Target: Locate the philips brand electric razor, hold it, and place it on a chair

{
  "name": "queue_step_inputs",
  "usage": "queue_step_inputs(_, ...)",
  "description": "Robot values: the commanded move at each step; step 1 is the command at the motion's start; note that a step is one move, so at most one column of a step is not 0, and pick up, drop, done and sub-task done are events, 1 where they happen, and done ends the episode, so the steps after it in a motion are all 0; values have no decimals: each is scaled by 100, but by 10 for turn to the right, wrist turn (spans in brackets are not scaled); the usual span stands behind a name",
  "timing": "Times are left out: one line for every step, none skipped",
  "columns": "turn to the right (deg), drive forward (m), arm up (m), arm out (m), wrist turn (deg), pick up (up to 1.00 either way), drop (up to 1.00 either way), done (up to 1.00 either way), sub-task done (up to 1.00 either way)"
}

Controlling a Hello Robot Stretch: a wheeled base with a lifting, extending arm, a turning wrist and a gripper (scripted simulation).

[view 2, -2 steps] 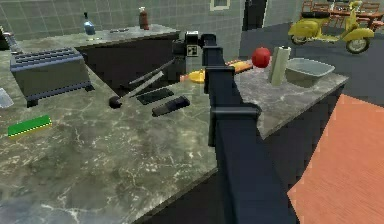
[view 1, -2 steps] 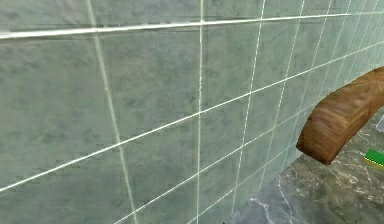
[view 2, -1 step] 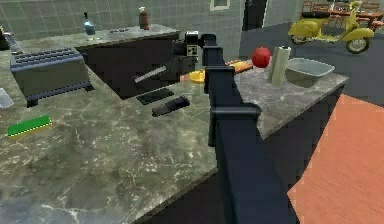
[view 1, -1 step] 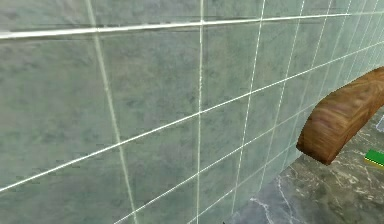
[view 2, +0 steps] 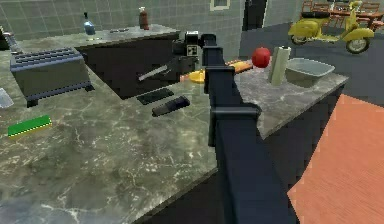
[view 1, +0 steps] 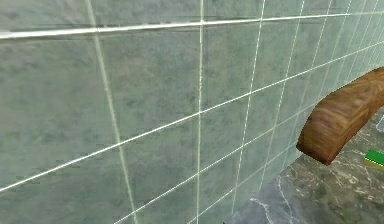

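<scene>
The robot's arm [view 2: 235, 130] stretches over the marble counter [view 2: 100, 150], bringing its gripper [view 2: 152, 74] near a dark slim object [view 2: 172, 104], seemingly the razor, apparently to grasp it; whether it grips anything cannot be told.

Forward view: grey-green tiled wall [view 1: 150, 100] with white grout lines; brown wood-grained curved piece [view 1: 340, 118].
Arm side view: mottled grey-brown stone desk [view 2: 100, 160]; bright green flat strip [view 2: 29, 125]; grey boxy toaster [view 2: 50, 70]; red round fruit [view 2: 261, 57]; white upright roll [view 2: 281, 65]; yellow scooter [view 2: 335, 28]; orange floor [view 2: 350, 150].
</scene>
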Motion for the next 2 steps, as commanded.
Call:
queue_step_inputs(0, 0, -14, 0, 0, 0, 0, 0, 0)
queue_step_inputs(0, 0, 0, 0, 0, 100, 0, 0, 0)
